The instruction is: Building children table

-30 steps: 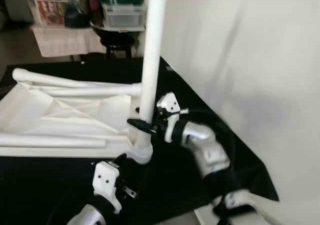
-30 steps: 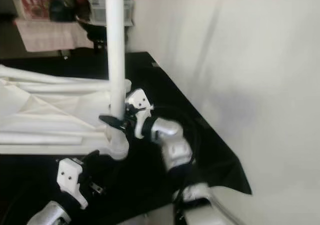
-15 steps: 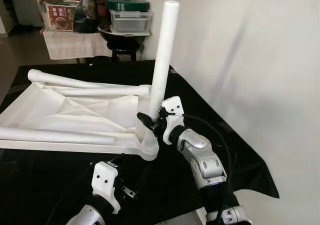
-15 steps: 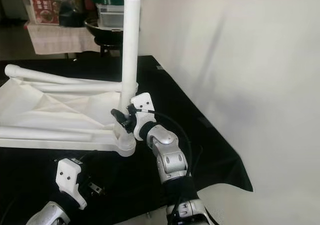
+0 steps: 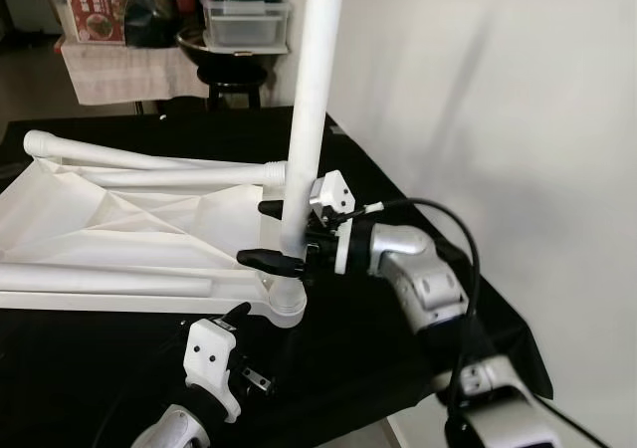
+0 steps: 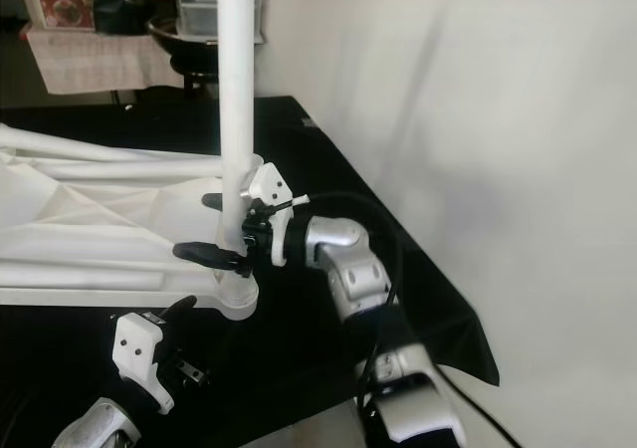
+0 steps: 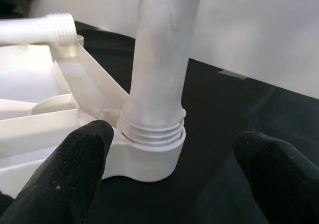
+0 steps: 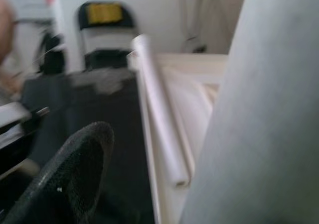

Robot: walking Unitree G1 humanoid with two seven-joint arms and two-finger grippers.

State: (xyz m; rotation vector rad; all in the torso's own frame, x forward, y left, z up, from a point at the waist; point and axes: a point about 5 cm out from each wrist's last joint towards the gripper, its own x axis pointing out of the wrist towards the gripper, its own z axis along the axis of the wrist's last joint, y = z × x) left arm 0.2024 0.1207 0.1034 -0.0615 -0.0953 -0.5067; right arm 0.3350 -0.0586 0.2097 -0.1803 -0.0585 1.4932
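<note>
The white children's table top (image 5: 90, 214) lies upside down on a black cloth. One white leg (image 5: 307, 119) stands upright in the near corner socket (image 5: 284, 307). My right gripper (image 5: 269, 233) is open, its two black fingers (image 5: 261, 258) straddling the lower part of that leg with a gap on either side. In the right wrist view the leg (image 8: 259, 114) looms close beside one finger (image 8: 65, 179). My left gripper (image 7: 177, 159) is open low in front of the socket (image 7: 149, 154), its fingertips (image 7: 82, 154) wide apart. Its white wrist block (image 5: 211, 356) is near the cloth's front edge.
Three more white legs (image 5: 119, 279) (image 5: 100, 156) (image 5: 189, 179) lie across the table top. A white wall (image 5: 498, 119) runs close along the right, and the black cloth's edge (image 5: 518, 348) falls away there. Behind stands a stool (image 5: 237, 75) with a pot and storage boxes.
My right gripper's fingers have spread apart from the upright leg and now sit a little higher on it. The head camera has shifted. The left gripper has stayed in place.
</note>
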